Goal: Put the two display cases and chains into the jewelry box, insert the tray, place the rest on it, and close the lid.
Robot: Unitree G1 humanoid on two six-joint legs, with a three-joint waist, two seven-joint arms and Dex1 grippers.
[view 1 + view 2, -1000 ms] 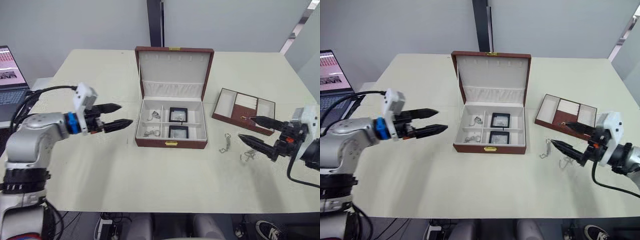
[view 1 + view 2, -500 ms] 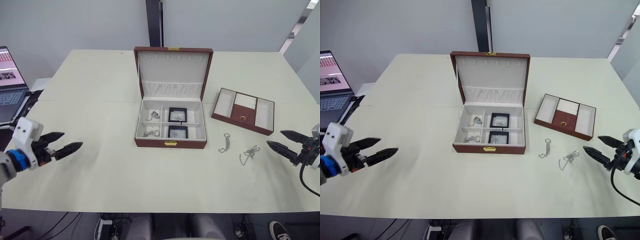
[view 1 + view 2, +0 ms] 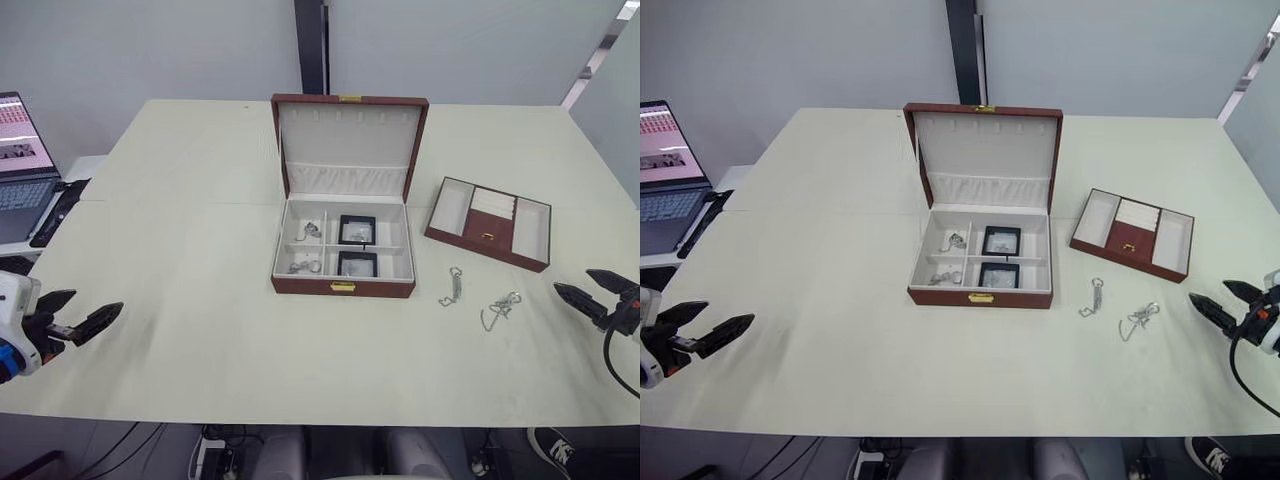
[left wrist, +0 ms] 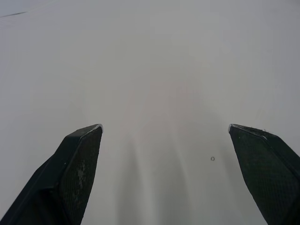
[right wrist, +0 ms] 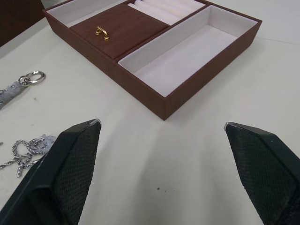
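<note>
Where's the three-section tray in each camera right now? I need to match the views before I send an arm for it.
Left eye view: tray on the table, right of the open jewelry box.
Right eye view: tray, same spot right of the box.
Left wrist view: bare tabletop between the left gripper's fingers.
Right wrist view: tray ahead of the open right gripper.
Shared landmark: its gold pull.

At centre frame the jewelry box [image 3: 343, 286] is reddish-brown outside with cream lining and a small gold clasp, and its raised lid [image 3: 348, 146] is cream inside within the same brown edge. The two display cases [image 3: 357, 229] in it are black-framed around grey, while the tray [image 3: 487, 223] at right centre is reddish-brown with cream sections (and a brown panel with a gold pull). Silver chains [image 3: 499, 309] lie on the pale cream table [image 3: 200, 260], and both grippers' fingers [image 5: 65, 168] are black with a fine cross-hatched texture.
</note>
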